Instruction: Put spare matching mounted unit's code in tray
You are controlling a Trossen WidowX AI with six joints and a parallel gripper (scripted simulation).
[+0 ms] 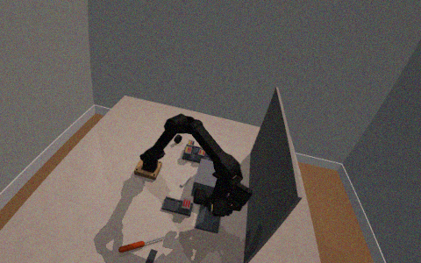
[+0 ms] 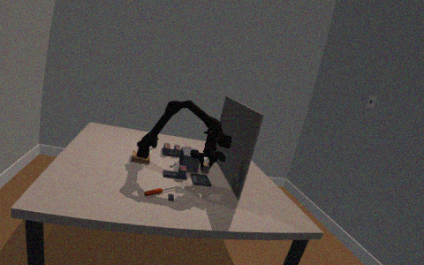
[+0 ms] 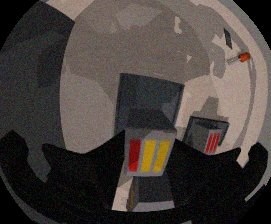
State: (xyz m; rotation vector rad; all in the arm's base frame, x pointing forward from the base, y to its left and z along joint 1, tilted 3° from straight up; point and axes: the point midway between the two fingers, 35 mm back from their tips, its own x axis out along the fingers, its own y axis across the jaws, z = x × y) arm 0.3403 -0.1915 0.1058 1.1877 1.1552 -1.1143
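Striped block (image 1: 212, 207) (image 2: 206, 167) (image 3: 149, 152) is hanging near tray (image 1: 207, 223) (image 2: 200, 180) (image 3: 145, 94)

The block is looking hard, light and maybe a bit slippery, so its flat sides should be giving the best hold. The fingers (image 1: 217, 205) (image 2: 207, 159) are standing partly apart, squeezing it. Near the tray, another block (image 1: 187, 203) (image 2: 183, 168) (image 3: 207, 139) is showing red stripes.

Looks down at a slant from high up in the top view, taking in the table (image 1: 82, 184) (image 2: 109, 194). Sits lower and farther back in the exterior view, facing the same wall. Points down past the gripper (image 3: 148, 150) up close in the wrist view. Shares the upright panel (image 1: 271, 175) (image 2: 242, 146) (image 3: 23, 90) and the screwdriver (image 1: 132, 246) (image 2: 154, 192) (image 3: 244, 57) across all 3.
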